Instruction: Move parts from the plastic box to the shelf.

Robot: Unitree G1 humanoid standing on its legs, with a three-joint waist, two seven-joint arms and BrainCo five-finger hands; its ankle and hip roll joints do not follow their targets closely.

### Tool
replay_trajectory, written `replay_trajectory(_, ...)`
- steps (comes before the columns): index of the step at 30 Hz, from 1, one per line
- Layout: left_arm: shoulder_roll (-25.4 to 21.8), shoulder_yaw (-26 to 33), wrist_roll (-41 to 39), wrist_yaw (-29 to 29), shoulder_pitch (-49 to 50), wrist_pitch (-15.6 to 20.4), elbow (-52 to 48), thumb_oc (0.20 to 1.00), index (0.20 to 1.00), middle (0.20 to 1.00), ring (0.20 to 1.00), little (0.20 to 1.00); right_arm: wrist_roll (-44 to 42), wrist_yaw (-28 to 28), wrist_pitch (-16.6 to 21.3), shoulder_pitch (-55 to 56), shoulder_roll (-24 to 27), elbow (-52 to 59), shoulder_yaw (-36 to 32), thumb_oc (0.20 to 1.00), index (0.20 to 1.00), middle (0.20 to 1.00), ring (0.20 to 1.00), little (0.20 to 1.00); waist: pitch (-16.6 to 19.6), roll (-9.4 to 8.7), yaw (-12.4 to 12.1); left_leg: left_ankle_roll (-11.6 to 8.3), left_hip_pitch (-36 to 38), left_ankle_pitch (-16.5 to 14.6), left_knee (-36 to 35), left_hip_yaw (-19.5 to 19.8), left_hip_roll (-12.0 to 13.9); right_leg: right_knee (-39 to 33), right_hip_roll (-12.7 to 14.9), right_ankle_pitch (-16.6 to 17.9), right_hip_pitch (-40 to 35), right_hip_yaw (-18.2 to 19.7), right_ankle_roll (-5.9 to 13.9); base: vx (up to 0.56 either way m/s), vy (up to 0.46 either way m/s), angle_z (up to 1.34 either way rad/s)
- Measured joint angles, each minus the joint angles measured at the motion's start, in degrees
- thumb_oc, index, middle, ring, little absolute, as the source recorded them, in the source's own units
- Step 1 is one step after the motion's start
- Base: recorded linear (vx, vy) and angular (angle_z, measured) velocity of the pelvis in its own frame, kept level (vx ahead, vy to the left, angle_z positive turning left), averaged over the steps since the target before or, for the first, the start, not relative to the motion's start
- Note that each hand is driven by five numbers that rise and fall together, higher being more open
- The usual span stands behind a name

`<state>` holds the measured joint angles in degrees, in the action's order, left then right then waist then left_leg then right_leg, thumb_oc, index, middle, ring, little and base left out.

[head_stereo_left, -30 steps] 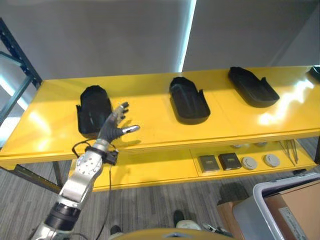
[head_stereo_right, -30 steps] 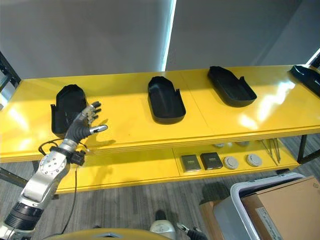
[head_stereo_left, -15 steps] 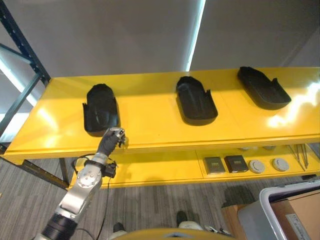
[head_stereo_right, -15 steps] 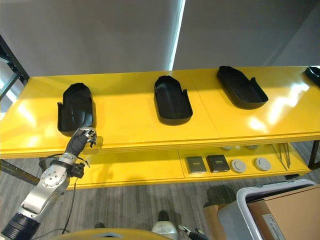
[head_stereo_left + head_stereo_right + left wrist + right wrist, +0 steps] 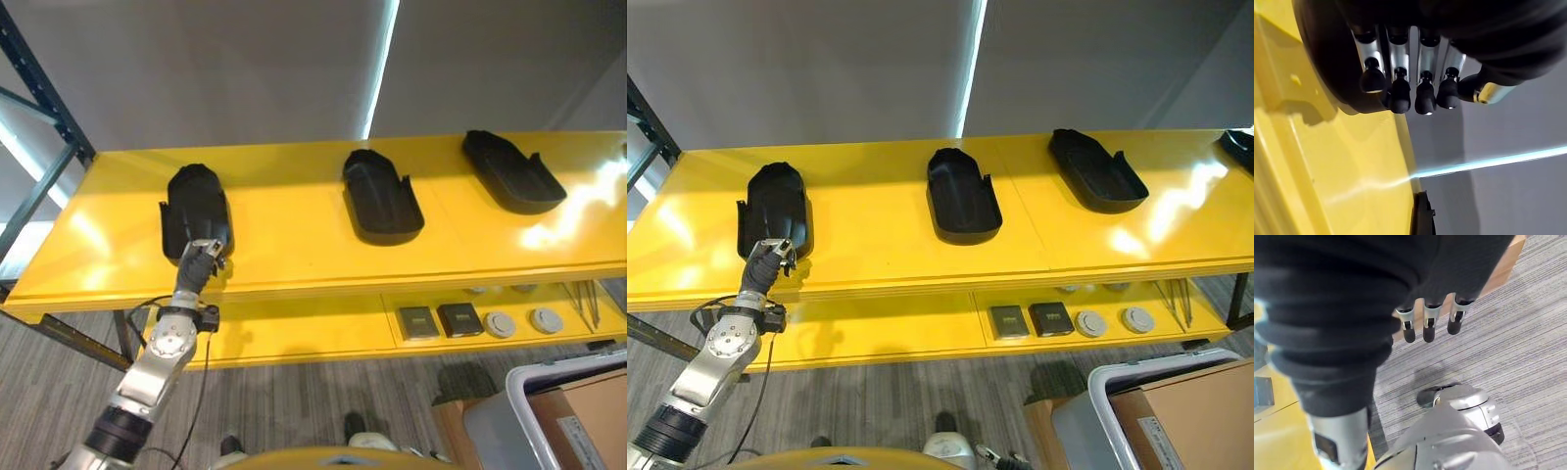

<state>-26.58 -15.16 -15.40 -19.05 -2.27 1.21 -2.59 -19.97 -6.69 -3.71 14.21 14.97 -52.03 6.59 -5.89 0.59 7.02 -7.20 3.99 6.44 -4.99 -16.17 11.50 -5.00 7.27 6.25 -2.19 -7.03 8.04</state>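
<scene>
We are looking down on a long yellow shelf [image 5: 294, 225] that spans the scene, with a lower yellow tier [image 5: 323, 328] under its front edge. At the lower right stands the grey plastic box [image 5: 519, 411] with a brown cardboard piece [image 5: 588, 406] lying in it; it is close in front of the shelf.

Three black moulded parts lie on the top tier, spaced along it: the left part [image 5: 194, 209], the middle part [image 5: 380, 194] and the right part [image 5: 511, 169]. We also see the tip of a fourth black piece [image 5: 1239, 140] at the far right edge of the shelf.

On the lower tier, toward the right, sit two dark square blocks [image 5: 436, 319] side by side, then two grey round discs [image 5: 522, 321], then thin metal tools [image 5: 596, 304] lying beyond them.

Our left hand [image 5: 199, 262] is at the front edge of the shelf, just before the near end of the left part. In its wrist view its fingers [image 5: 1400, 93] are curled in toward the palm with the thumb beside them, and they hold nothing.

Our right hand [image 5: 1430, 308] hangs over the grey carpet [image 5: 1498, 342], its fingers [image 5: 1428, 328] hanging loosely straight and carrying nothing.
</scene>
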Motion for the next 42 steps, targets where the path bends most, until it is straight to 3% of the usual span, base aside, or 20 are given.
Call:
replay_trajectory(9,0.8,0.0,0.0,-2.1,-3.4,-1.5,8.2,0.2,0.2,0.2,0.2,0.2,0.0,0.1,-0.5,0.3,0.4,1.6,0.0,1.0,1.0,1.0,1.0,1.0,-0.3,-0.5,1.1,-0.03,0.1,-0.1,0.0,-0.8,-0.1,0.0,0.0,0.0,0.2,0.3,0.03,0.0,0.001,-0.01)
replay_trajectory(25,2.6,-0.1,0.0,-4.2,-4.2,-2.0,12.8,0.2,0.2,0.2,0.2,0.2,0.1,0.3,-1.7,0.3,0.6,2.2,0.0,1.0,1.0,1.0,1.0,1.0,-0.8,-0.71,2.0,-0.08,0.6,-0.1,0.0,-1.1,0.0,0.0,0.0,0.0,0.0,0.7,0.04,0.0,0.001,0.0)
replay_trajectory(42,0.2,6.4,1.5,-7.0,-8.3,-2.4,23.0,0.2,0.2,0.2,0.2,0.2,0.2,1.3,-2.6,0.3,2.7,3.0,0.0,1.0,1.0,1.0,1.0,1.0,-1.1,-0.73,2.5,-0.2,1.5,-0.3,0.0,-1.5,-0.1,0.0,-0.1,0.1,-0.4,1.4,0.05,0.01,0.003,-0.01)
